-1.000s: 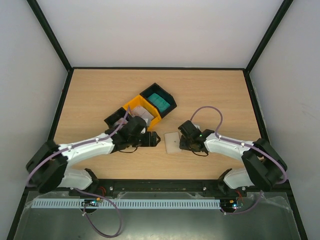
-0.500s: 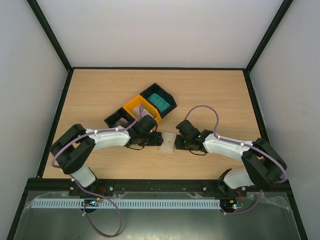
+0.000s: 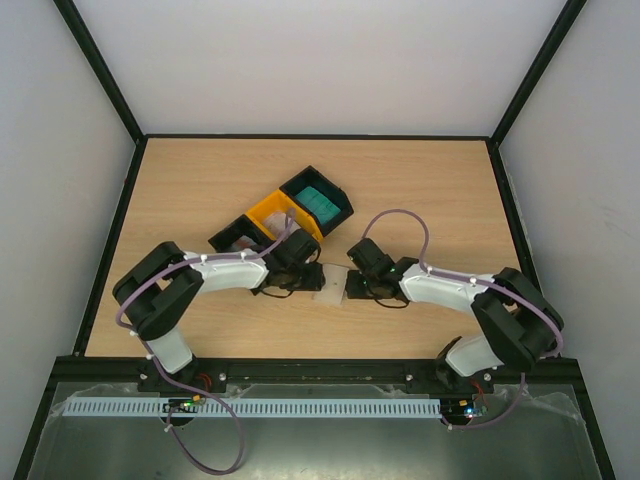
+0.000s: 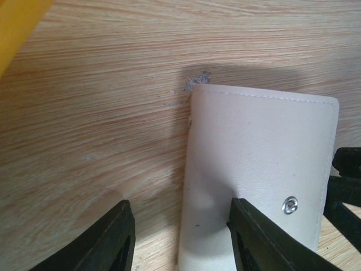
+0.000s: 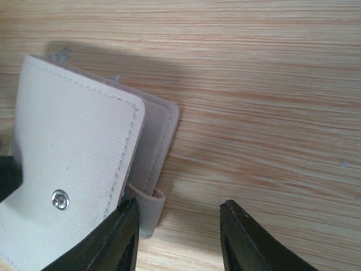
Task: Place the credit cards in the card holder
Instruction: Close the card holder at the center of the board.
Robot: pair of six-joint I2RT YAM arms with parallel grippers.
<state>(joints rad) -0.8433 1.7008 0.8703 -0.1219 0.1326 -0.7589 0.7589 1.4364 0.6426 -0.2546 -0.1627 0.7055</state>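
Your small beige fold-over leather card holder [image 3: 332, 283] lies shut on the wooden table [image 3: 420, 190], squarely between the two claws, and its longer side seems to run away from you. The left gripper [image 4: 180, 243] has its jaws apart across the holder's left edge, one finger over leather, the other over bare wood. The right gripper [image 5: 175, 240] is likewise spread beside the snap-tab edge. Neither arm is nearer. Farther back, teal green card [image 3: 320, 205] holders rest in the far black plastic tray [image 3: 335, 185].
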